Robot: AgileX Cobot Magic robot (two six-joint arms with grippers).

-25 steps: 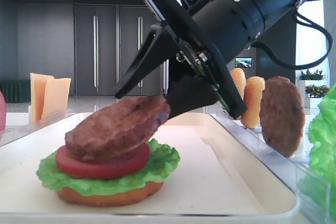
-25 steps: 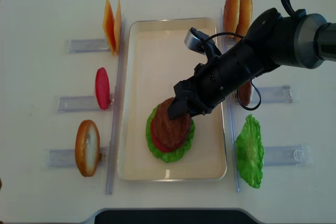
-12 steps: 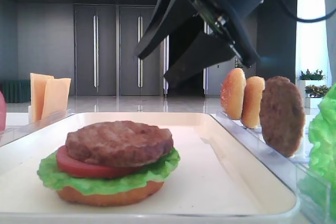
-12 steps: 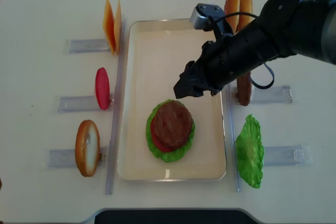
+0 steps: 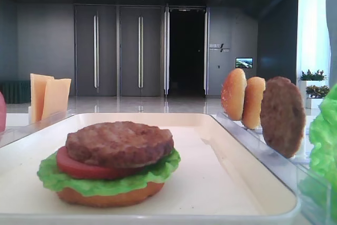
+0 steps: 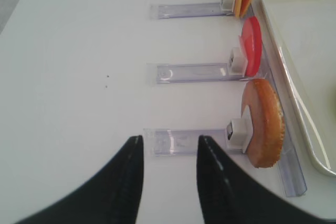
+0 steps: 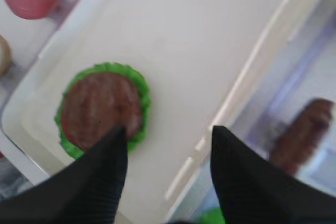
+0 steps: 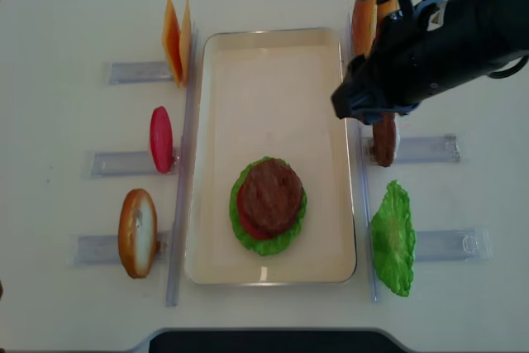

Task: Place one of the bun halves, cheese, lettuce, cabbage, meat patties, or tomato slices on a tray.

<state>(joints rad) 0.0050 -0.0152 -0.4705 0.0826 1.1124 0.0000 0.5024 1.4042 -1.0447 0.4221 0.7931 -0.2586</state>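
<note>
Obs: Pulled up and back toward the right rim of the tray point(image 8: 264, 55) since a second ago: right gripper point(image 8: 351, 107). Was straddling the meat patty point(image 8: 269, 196) then; now clear of it and only a dark blur at the top right of the low side view.

Rev: Grip state?

Obs: Let go. Jaws spread wide in the wrist view, nothing between them point(image 7: 168, 129). Left gripper point(image 6: 169, 140) likewise parted and empty, hovering over bare table beside the rack with the bun half point(image 6: 262, 124).

Rev: Patty position?

Obs: Tilted and held in the right gripper a second ago; now lying flat on the tomato slice point(image 5: 79, 166), over lettuce point(image 5: 158, 169) and the bottom bun point(image 5: 110, 196), in the near half of the tray. Slightly off-centre, overhanging toward the right in the side view. Looks stable, by judgement only.

Rev: Step in hand?

Obs: Placement done, retreat under way. Advise lifting straight up before swinging sideways; keep fingers high over the spare patty point(image 8: 383, 145) standing in its rack directly under the arm. Avoid brushing the upright buns point(image 5: 243, 98) behind it. Leave jaws parted for the next pick.

Rev: Rest of layout?

Obs: Unchanged: cheese point(image 8: 173, 37), racked tomato point(image 8: 161, 138), spare lettuce point(image 8: 393, 237).
</note>
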